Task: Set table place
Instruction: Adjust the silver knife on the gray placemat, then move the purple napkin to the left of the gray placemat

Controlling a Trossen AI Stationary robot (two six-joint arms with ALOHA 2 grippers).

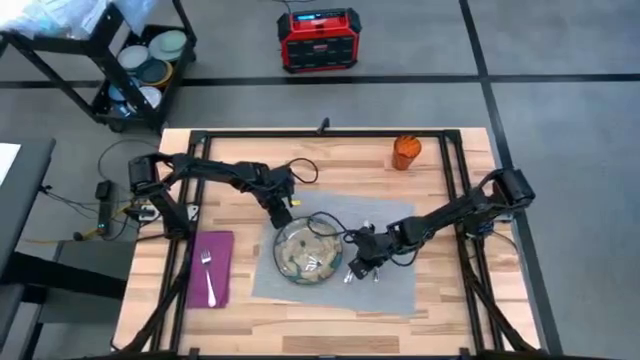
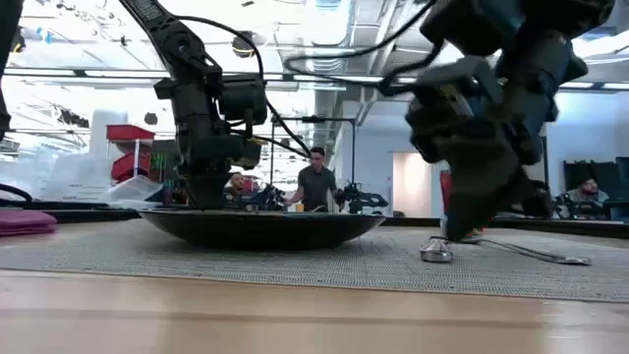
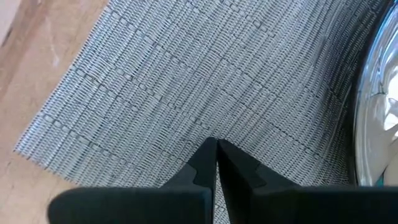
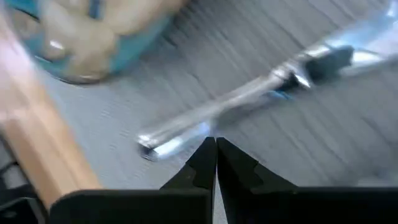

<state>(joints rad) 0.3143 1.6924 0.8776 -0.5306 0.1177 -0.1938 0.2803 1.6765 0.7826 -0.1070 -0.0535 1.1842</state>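
I read no legible writing; left gripper (image 1: 283, 218) pinched closed, empty, over the mat (image 1: 400, 290) beside the plate (image 1: 308, 253); right gripper (image 1: 357, 268) closed, empty, above the knife (image 4: 249, 99); fork (image 1: 208, 276) on napkin (image 1: 222, 245).

Closed jaws hover over a steel utensil (image 4: 249, 99) on the grey mat (image 4: 348, 143).

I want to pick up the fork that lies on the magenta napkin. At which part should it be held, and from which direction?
Grip the fork at the middle of its slim handle, coming straight down from above. It lies flat on the napkin, tines toward the table's far edge, handle toward the near edge, so the fingers should close across the handle's width. The soft cloth beneath may help them get under.
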